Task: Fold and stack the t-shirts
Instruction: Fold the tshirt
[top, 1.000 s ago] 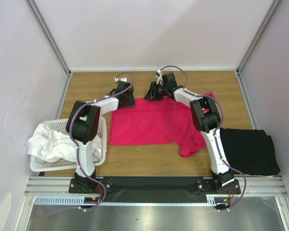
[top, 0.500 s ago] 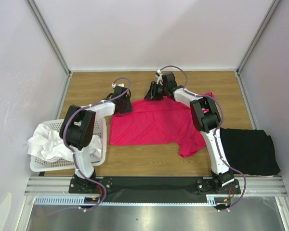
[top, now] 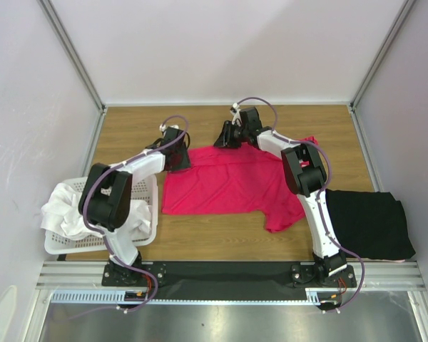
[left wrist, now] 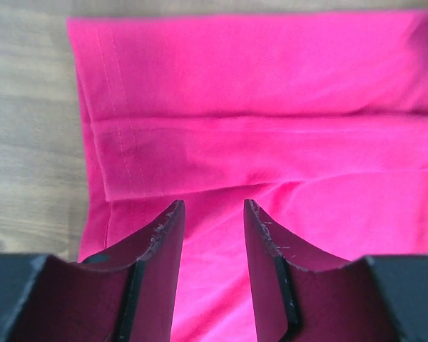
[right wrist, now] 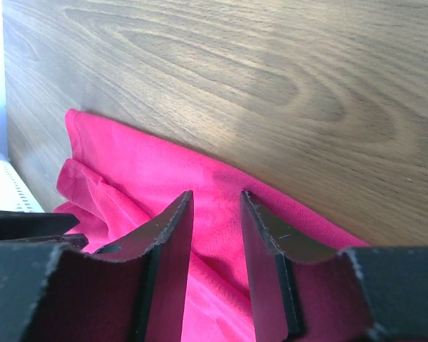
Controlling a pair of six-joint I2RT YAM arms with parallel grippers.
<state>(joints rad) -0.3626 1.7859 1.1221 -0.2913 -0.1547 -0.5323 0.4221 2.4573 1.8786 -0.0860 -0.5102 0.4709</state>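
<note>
The crimson-pink t-shirt (top: 232, 182) lies partly folded on the wooden table, one sleeve sticking out at the near right. It fills the left wrist view (left wrist: 271, 128) and shows in the right wrist view (right wrist: 171, 178). My left gripper (top: 180, 161) is open over the shirt's far left corner; nothing is between its fingers (left wrist: 160, 242). My right gripper (top: 223, 139) is open at the shirt's far edge, fingers (right wrist: 264, 235) over the fabric. A folded black t-shirt (top: 369, 222) lies at the right. White shirts (top: 75, 210) fill the basket.
A white perforated basket (top: 151, 192) stands at the left beside the left arm. Frame posts and grey walls close in the table on three sides. A black strip runs along the near edge by the arm bases.
My left gripper has moved left and toward me along the shirt's far edge, from near the far left corner to over its left side. The right arm and shirts have not moved.
</note>
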